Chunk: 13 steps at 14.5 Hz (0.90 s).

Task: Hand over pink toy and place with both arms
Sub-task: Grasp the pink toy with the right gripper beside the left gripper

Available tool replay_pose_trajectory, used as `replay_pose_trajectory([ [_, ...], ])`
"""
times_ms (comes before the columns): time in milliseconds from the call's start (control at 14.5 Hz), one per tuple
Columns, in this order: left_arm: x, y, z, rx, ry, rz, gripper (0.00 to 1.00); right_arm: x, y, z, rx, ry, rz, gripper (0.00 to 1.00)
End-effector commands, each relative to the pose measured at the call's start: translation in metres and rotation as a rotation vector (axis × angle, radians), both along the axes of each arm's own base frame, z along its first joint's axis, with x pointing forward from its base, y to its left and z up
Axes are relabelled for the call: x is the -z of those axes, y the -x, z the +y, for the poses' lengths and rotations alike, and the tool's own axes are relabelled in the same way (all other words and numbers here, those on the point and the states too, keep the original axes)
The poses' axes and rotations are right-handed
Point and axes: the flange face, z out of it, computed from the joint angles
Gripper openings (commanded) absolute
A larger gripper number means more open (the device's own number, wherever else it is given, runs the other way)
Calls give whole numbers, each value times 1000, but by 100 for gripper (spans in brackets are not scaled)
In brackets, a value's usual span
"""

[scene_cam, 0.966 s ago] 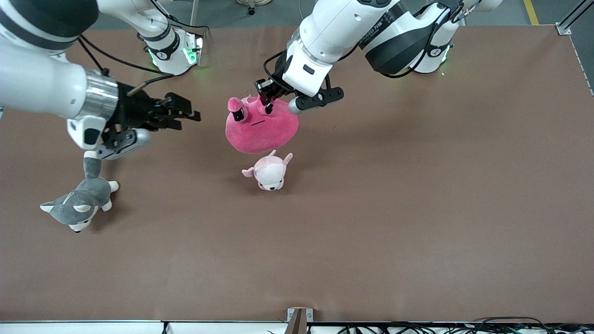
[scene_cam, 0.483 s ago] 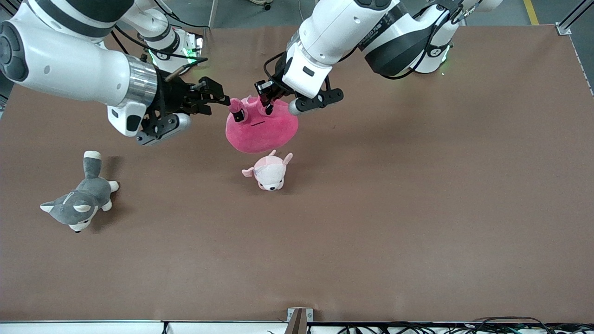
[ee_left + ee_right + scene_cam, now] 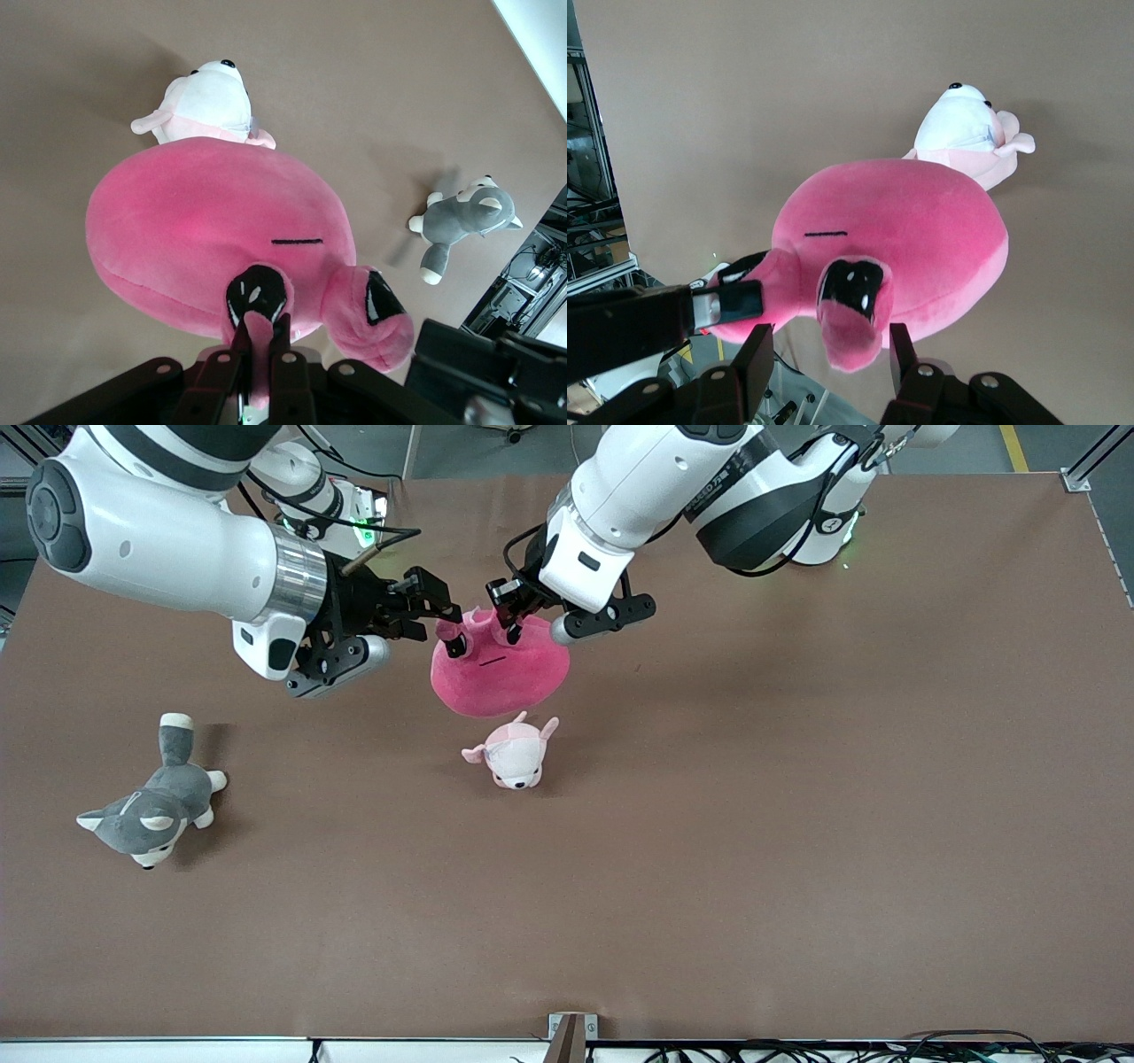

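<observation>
The hot-pink toy (image 3: 500,673) hangs in the air from my left gripper (image 3: 511,618), which is shut on one of its dark-eyed stalks. The left wrist view shows the fingers (image 3: 282,341) pinching that stalk, with the toy's body (image 3: 213,230) below. My right gripper (image 3: 440,622) is open, with its fingers on either side of the toy's other stalk. In the right wrist view that stalk (image 3: 852,323) sits between the spread fingers (image 3: 757,359) without being squeezed. The left gripper's finger (image 3: 731,301) also shows there.
A small pale pink-and-white plush (image 3: 514,753) lies on the brown table (image 3: 797,779) just under and nearer the camera than the hanging toy. A grey-and-white husky plush (image 3: 151,810) lies toward the right arm's end.
My right arm has swung from over the husky to the pink toy, and its open fingers now straddle the toy's free stalk. The left gripper and toy have stayed put.
</observation>
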Motion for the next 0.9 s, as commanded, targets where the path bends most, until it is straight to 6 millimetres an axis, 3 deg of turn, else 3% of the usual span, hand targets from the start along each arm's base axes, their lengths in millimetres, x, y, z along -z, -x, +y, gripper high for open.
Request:
replay_pose_trajectory([
  [0,-7,0,-2,-8,13,0,0,16,3,12,25,-8,5,62],
  [483,-7,0,-2,-7,13,-1,0,35,11,10,-6,54,58,61],
  [552,-6,-1,-2,-7,12,0,0,34,11,11,-6,53,54,52],
  [759,-5,-1,-2,-8,12,2,0,34,8,7,-1,49,56,9],
  [828,-5,-1,-2,-8,12,2,1,33,8,7,0,48,53,4],
])
